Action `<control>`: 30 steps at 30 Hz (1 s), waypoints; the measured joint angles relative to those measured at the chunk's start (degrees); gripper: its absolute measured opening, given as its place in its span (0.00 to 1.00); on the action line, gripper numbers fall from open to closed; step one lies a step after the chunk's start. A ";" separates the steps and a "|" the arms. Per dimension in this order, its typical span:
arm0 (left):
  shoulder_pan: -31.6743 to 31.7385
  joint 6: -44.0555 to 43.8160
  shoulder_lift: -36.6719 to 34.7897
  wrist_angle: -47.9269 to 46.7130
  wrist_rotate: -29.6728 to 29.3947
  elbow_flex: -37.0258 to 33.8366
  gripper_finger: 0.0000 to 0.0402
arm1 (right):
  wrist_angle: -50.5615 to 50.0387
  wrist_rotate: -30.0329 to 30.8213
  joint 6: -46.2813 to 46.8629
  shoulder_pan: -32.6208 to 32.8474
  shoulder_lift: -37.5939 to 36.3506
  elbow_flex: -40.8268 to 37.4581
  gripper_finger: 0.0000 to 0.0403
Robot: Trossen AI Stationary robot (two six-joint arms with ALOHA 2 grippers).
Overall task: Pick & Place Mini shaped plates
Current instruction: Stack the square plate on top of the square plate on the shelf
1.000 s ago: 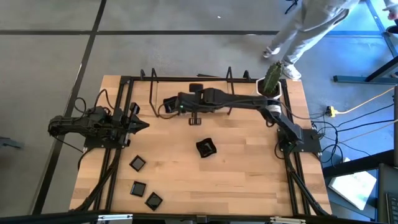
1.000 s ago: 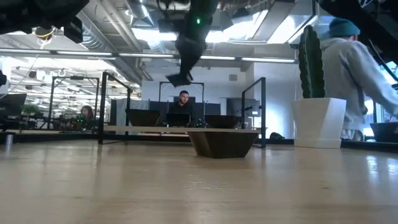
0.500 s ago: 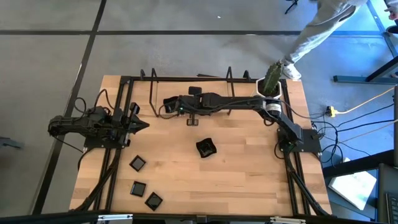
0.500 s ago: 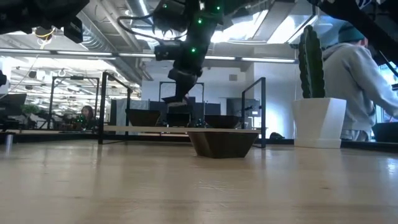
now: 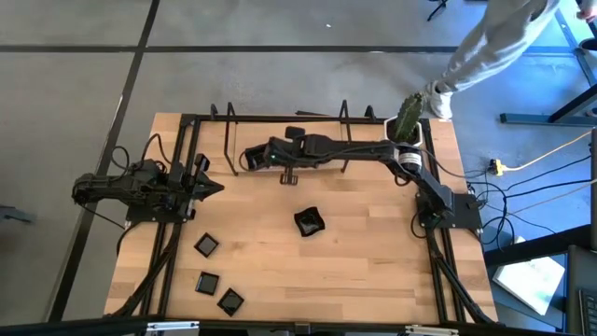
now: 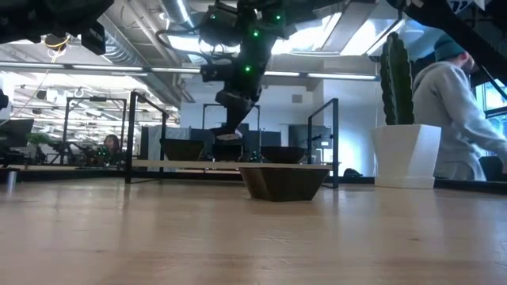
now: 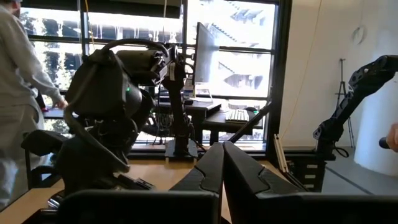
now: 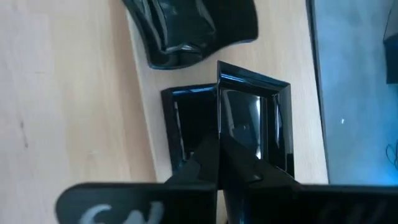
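**Right jaws clenched on a square plate at the desk's far edge**

We see the right gripper (image 5: 248,159) reaching across the desk (image 5: 373,252) toward its far edge, well away from the white cactus pot (image 5: 409,129) at the far right corner. Its jaws are pressed together on the rim of a small square plate. In the right wrist view the closed fingertips (image 8: 219,149) point down and pinch the raised-rim square plate (image 8: 249,118) at its left rim. Just beyond that plate lies a rounded wavy-edged plate (image 8: 193,28), close beside it.

In the low view the right gripper (image 6: 230,131) hangs above the desk, apart from the dark plate (image 6: 283,180) standing nearer the camera.

A wavy-edged plate at the desk's middle (image 5: 309,221) lies well apart from both arms. Three small square plates (image 5: 206,245) sit far from the cactus pot, toward the near left corner.

The left gripper (image 5: 216,188) waits at the left side, jaws clenched on nothing.
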 joint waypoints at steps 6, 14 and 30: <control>0.00 0.00 0.00 0.00 0.01 0.00 0.02 | -0.11 -0.14 -5.69 0.06 0.00 0.00 0.01; 0.00 -0.06 0.00 -0.02 0.05 0.00 0.01 | -0.42 -3.04 -13.43 0.05 0.00 0.00 0.01; 0.00 -0.07 0.00 -0.02 0.07 0.00 0.01 | -3.39 -3.02 -15.41 -0.09 0.02 0.00 0.00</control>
